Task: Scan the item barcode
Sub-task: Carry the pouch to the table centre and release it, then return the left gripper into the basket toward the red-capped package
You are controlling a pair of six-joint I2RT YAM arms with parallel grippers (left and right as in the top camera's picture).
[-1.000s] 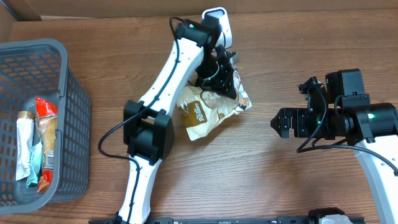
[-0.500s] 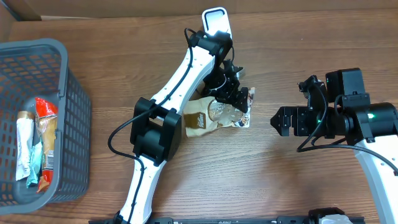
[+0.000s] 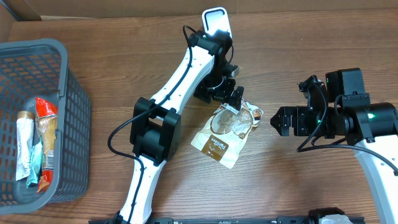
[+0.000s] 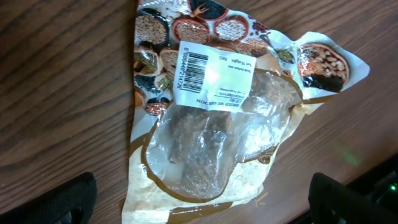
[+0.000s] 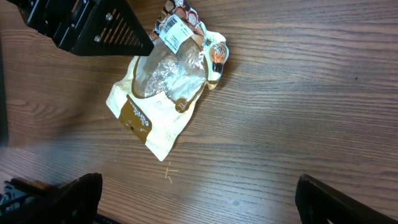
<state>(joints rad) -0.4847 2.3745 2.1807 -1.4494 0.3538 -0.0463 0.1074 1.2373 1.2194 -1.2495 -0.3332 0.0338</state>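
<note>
The item, a cream and brown snack bag [image 3: 226,129] with a clear window, lies flat on the wooden table. Its white barcode label [image 4: 198,72] faces up near the printed top end of the bag [image 4: 211,137]. My left gripper [image 3: 237,94] hovers open just above that end, with its fingers [image 4: 50,198] spread and nothing held. My right gripper [image 3: 278,122] is open a little to the right of the bag, over bare wood. In the right wrist view the bag [image 5: 163,99] lies ahead to the left, the label [image 5: 175,31] beside the left arm.
A grey plastic basket [image 3: 38,47] stands at the far left with several snack packets [image 3: 38,143] inside. A white boxy device [image 3: 216,18] sits at the table's back edge behind the left arm.
My left gripper has opened and let go of the bag. The bag dropped flat onto the table, a little to the right and nearer, label side up. The right arm has not moved.
</note>
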